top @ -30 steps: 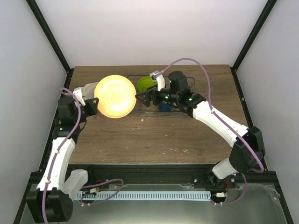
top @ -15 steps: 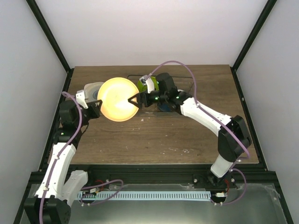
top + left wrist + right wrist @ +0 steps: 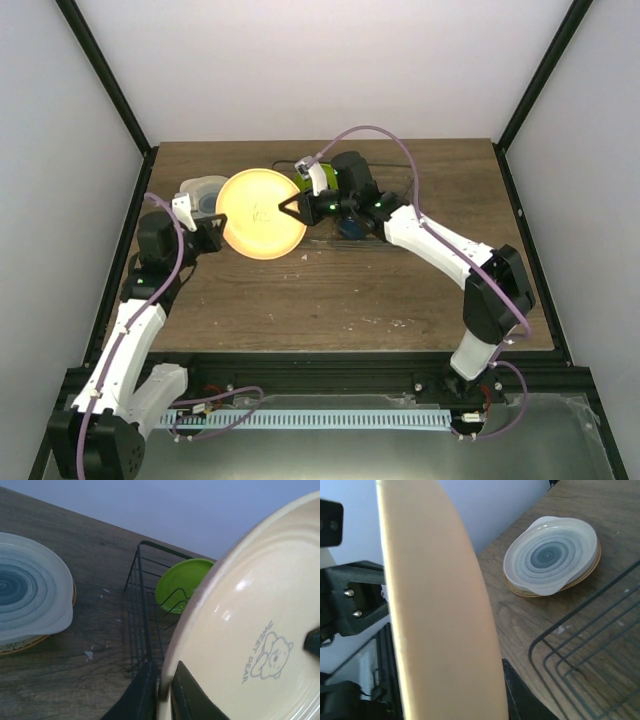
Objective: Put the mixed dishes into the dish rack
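The peach-orange plate (image 3: 255, 222) hangs on edge above the counter (image 3: 330, 300), its face tipped toward the near edge, just off the left end of the dish rack (image 3: 136, 595). The left gripper (image 3: 213, 232) is clamped on its left rim, a finger on each face. The right gripper (image 3: 285, 208) meets the opposite rim. Its jaws read as closed there: the one finger in the wrist view lies flush against the plate, and the other is hidden behind it. The plate is thus spanned between both arms, which looks like a hand-over. The rack lies to the plate's right, beyond the right gripper, with its long axis running left to right along the far edge of the counter. The lime-green plate (image 3: 182, 582) stands in its far-left slots. The right arm is the nearer one to the rack, so the coming move likely needs the left gripper to let go and the right to carry the plate rightward, edge down, into a free divider. The cream plate (image 3: 200, 192) lies right side up near the far left corner, not yet loaded.
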